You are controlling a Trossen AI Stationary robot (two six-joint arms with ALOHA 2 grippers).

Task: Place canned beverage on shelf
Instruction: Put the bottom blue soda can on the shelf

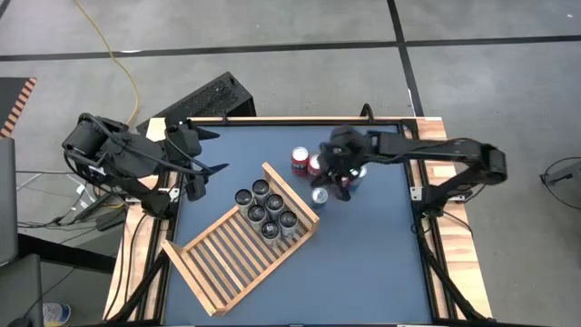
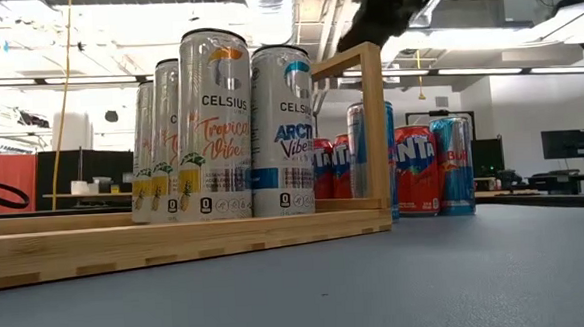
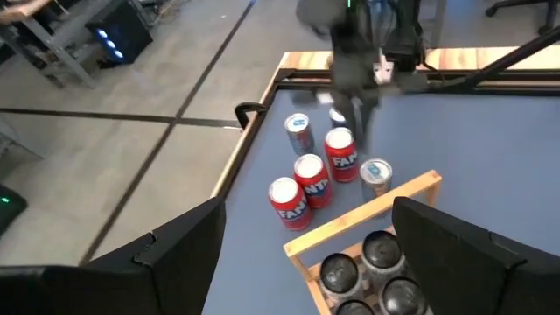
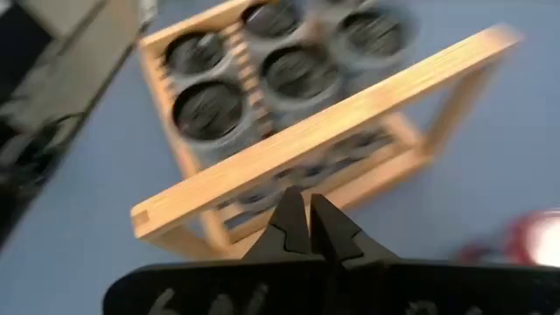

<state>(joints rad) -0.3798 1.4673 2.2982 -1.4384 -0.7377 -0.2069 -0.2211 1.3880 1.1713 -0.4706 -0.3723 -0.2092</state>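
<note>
Partly, right gripper (image 1: 343,178) hides loose cans (image 1: 305,163).

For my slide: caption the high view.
Right gripper, fingers shut, over loose cans beside the shelf holding six; left gripper waits open.

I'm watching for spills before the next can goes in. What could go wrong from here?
The shut right gripper hangs over the tightly bunched loose cans; reaching for one could tip its neighbours. The six cans already on the shelf crowd the end by the raised frame, so a can carried over it might clip the bar or those cans. The left gripper waits open beside the shelf.
</note>
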